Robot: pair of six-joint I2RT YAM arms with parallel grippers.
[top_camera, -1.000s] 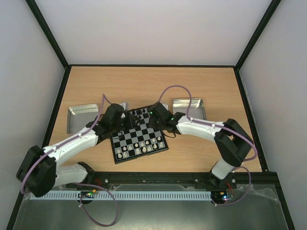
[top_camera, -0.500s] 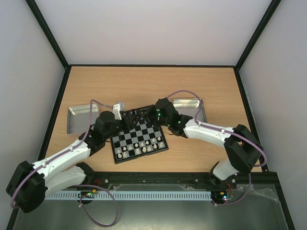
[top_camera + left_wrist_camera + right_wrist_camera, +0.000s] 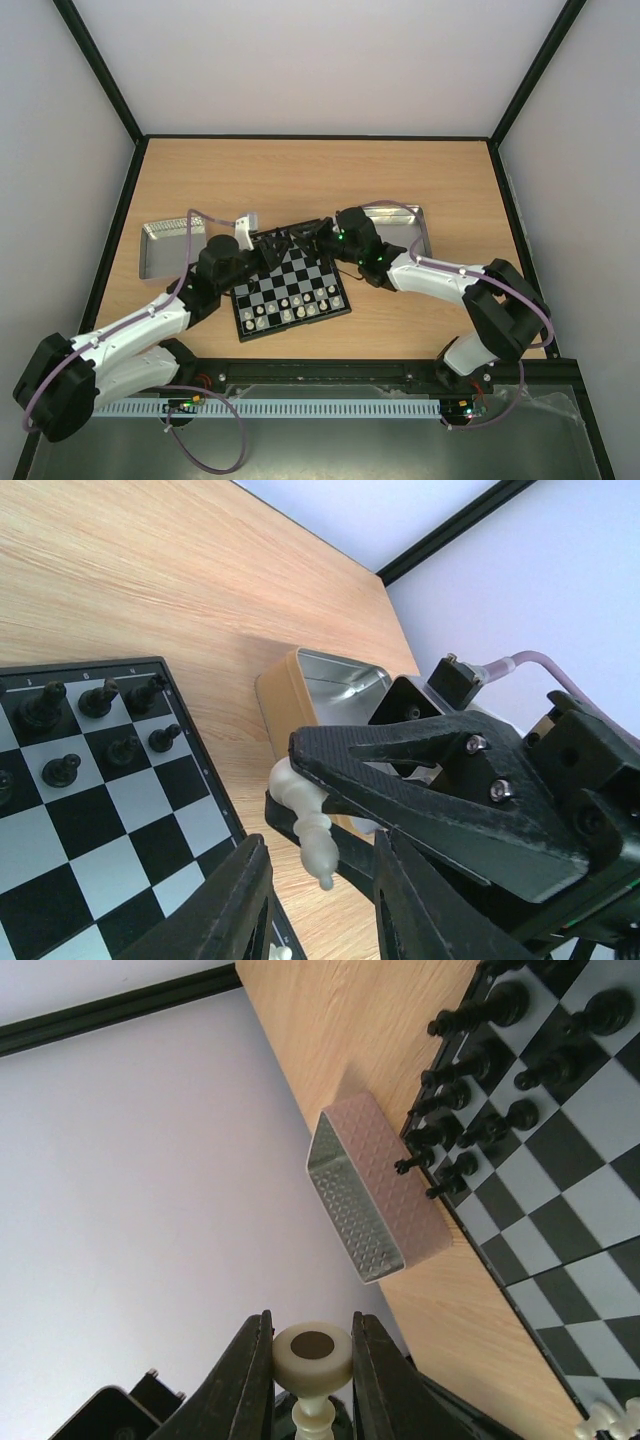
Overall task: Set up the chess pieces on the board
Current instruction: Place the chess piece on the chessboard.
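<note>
Now we see the right claw (image 3: 312, 1328) pinching a white piece (image 3: 312, 1355) near its base, up over the 12 o'clock edge of the board (image 3: 290, 283). Our left claw (image 3: 322, 865) faces it with fingers (image 3: 235, 905) spread, and the piece's head hangs between them, touching neither. Black pieces (image 3: 283, 240) crowd the board's 12 o'clock rows, while white pieces (image 3: 290, 306) line its 6 o'clock rows. We have the silver tray (image 3: 165, 229) at the board's 9 o'clock and the gold-sided tray (image 3: 400, 213) at 2 o'clock, both on the table (image 3: 300, 170).
</note>
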